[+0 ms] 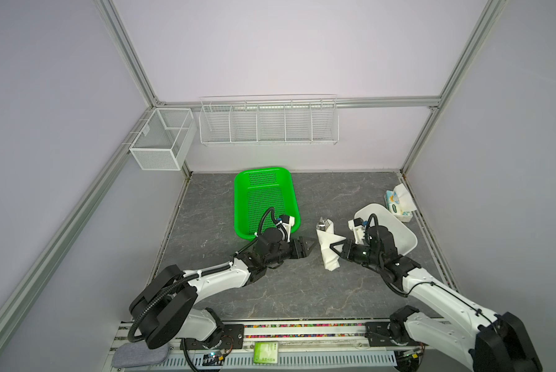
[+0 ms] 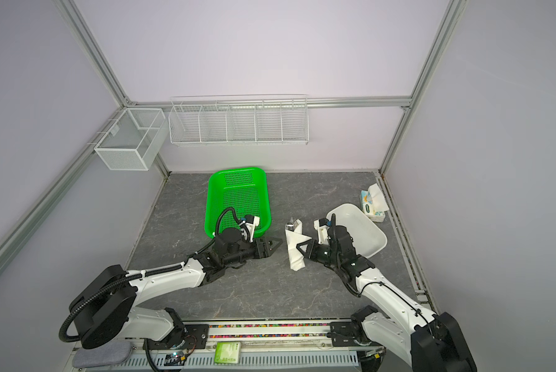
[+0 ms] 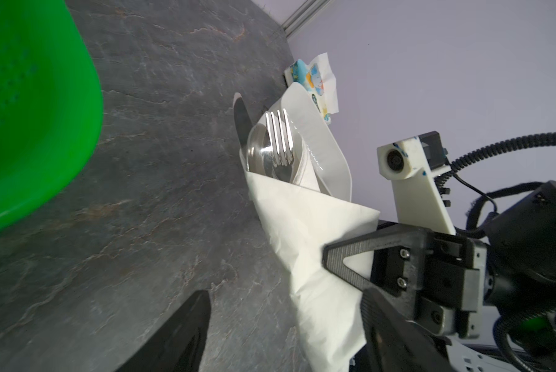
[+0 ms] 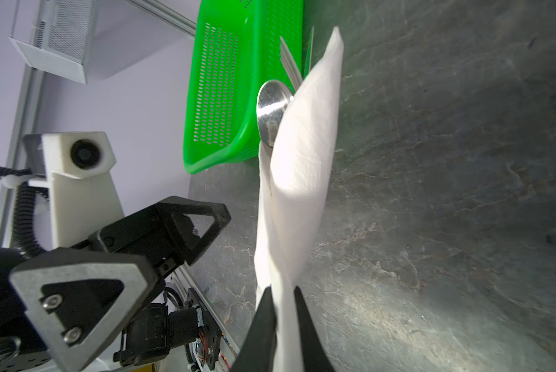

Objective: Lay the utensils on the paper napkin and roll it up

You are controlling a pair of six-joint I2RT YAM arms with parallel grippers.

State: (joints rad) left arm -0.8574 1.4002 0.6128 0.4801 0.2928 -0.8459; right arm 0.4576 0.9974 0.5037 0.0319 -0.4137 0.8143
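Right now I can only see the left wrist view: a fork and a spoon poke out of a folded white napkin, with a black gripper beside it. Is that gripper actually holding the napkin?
Observer: Yes. The right wrist view shows the right gripper shut on a pinched fold of the paper napkin.
Operator: And the gripper that my camera rides on?
Observer: In a top view the left gripper is open beside the napkin, with nothing between its fingers.
Operator: What is the green blur at the edge of my picture?
Observer: Both top views show a perforated green basket standing on the table beyond the left gripper.
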